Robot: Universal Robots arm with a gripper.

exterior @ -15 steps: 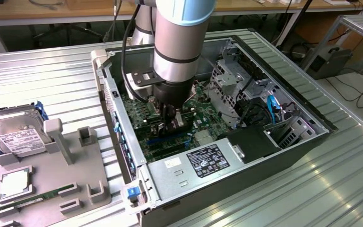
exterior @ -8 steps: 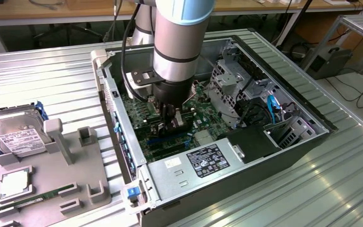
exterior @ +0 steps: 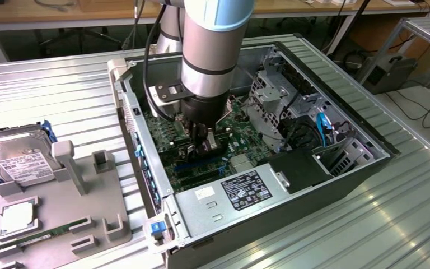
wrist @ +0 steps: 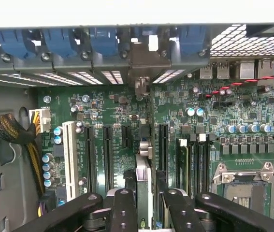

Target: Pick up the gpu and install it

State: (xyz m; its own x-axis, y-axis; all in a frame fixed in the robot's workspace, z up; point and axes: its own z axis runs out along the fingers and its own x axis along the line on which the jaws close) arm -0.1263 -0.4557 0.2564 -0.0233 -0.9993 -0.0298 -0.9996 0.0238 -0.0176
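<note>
My gripper (exterior: pixel 203 147) reaches down inside the open computer case (exterior: pixel 364 168), just above the green motherboard (exterior: pixel 239 126). In the wrist view the gripper (wrist: pixel 144 182) is shut on the gpu (wrist: pixel 144 162), a thin card seen edge-on between the black fingers (wrist: pixel 123 203). The card stands upright among the long black expansion slots (wrist: pixel 107 154). Its silvery bracket end (wrist: pixel 144 58) reaches toward the case's rear wall with the blue clips. Whether its edge sits in a slot is hidden. In the exterior view the gpu (exterior: pixel 211 140) shows as a small silvery piece under the wrist.
A grey fixture tray (exterior: pixel 88 196) on the exterior view's left holds a hard drive (exterior: pixel 20 162) and a green memory stick (exterior: pixel 36 238). The power supply (exterior: pixel 230 196) fills the case's near end. A white slot (wrist: pixel 70 159), cable bundle (wrist: pixel 11 133) and processor socket (wrist: pixel 243 188) flank the card.
</note>
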